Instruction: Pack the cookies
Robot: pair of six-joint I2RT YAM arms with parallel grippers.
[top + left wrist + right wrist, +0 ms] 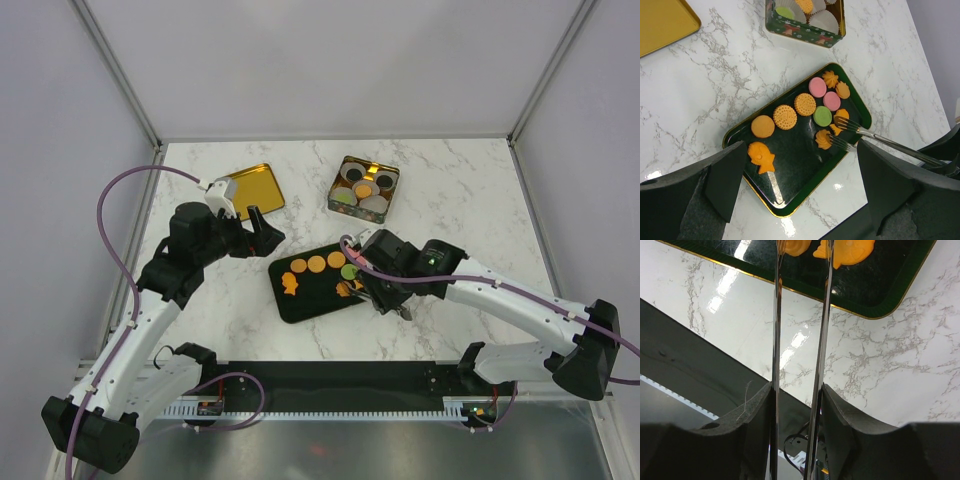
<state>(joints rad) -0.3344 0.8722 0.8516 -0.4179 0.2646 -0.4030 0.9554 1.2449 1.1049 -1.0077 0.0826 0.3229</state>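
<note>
The right gripper (797, 405) jaws clamp narrowly on tongs (890, 142). The tong tips point straight ahead at orange cookies (823, 139) on the tray (790, 200). The left gripper (800, 185) jaws stand wide, farther off.

Orange, pink, green cookies (805, 104) lie flat on dark tray (790, 167).

From above, the right gripper (380, 297) is covering the right end of the dark green rectangular gold-rimmed tray (303, 303). The right wrist view's upper edge is cutting off this tray, two orange cookies (847, 250) on it and the tips of the thin metal tongs (822, 330).
</note>
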